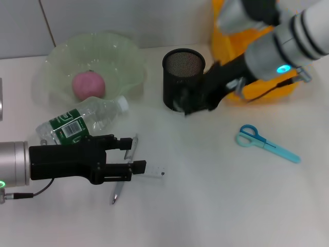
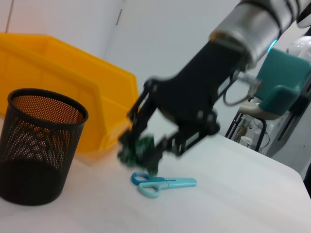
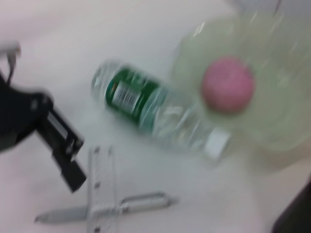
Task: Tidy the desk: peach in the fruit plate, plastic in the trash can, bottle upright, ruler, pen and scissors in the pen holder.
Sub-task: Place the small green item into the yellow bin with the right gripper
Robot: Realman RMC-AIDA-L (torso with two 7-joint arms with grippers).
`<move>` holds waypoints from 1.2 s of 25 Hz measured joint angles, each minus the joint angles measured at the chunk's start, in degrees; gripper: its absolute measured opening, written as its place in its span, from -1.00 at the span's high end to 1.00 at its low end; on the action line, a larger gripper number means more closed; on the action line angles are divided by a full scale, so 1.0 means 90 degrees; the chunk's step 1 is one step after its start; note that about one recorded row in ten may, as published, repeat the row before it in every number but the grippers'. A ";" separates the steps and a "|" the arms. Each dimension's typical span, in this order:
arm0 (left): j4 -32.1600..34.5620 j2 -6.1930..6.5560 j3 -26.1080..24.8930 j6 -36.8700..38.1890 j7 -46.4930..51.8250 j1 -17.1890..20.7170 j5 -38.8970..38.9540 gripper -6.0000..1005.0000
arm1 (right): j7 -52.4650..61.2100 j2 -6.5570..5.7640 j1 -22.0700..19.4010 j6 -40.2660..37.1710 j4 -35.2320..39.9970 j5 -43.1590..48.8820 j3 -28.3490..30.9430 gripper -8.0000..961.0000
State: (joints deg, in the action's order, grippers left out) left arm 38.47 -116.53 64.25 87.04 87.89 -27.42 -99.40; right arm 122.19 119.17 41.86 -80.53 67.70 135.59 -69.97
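Up at the far right I see the yellow bin (image 1: 267, 90) with my right arm crossing in front of it. To the left sits the pale green fruit plate (image 1: 123, 62), and the peach (image 1: 88, 85) already lies inside it. The black mesh pen holder (image 1: 183, 77) stands upright between plate and bin. My right gripper (image 1: 193, 105) hangs just beside the holder's near side; it is smeared in both the head and left wrist views, but its fingers stand about half open. The bottle (image 1: 82, 123) lies on its side just below the plate, cap pointing toward the holder. My left gripper (image 1: 134, 154) reaches in low from the left, its fingers spread with the pen (image 1: 125, 171) and the clear ruler (image 1: 151, 171) lying between them on the table; pen and ruler cross each other. The blue scissors (image 1: 266, 143) lie flat on the right side, well apart from the holder.
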 joint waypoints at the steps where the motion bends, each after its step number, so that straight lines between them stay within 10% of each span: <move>1: 0.0000 0.0000 0.0000 0.0000 0.0000 0.0000 0.0000 -0.56 | -0.0001 0.0001 -0.0160 -0.0003 0.0215 -0.0117 0.0102 0.21; 16: 0.0013 0.0030 -0.0011 0.0136 -0.0010 -0.0011 -0.0020 -0.56 | 0.0613 -0.0176 -0.0640 0.0815 0.0764 0.0089 0.2582 0.39; 30: 0.0012 0.0032 -0.0010 0.0200 -0.0003 -0.0038 -0.0020 -0.56 | 0.1265 -0.0569 0.0206 0.1650 -0.1287 0.1222 0.2649 0.61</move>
State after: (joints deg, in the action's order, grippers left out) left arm 38.58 -116.25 64.16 88.84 87.86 -27.76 -99.58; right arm 133.57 114.05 43.71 -65.69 56.12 146.59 -46.13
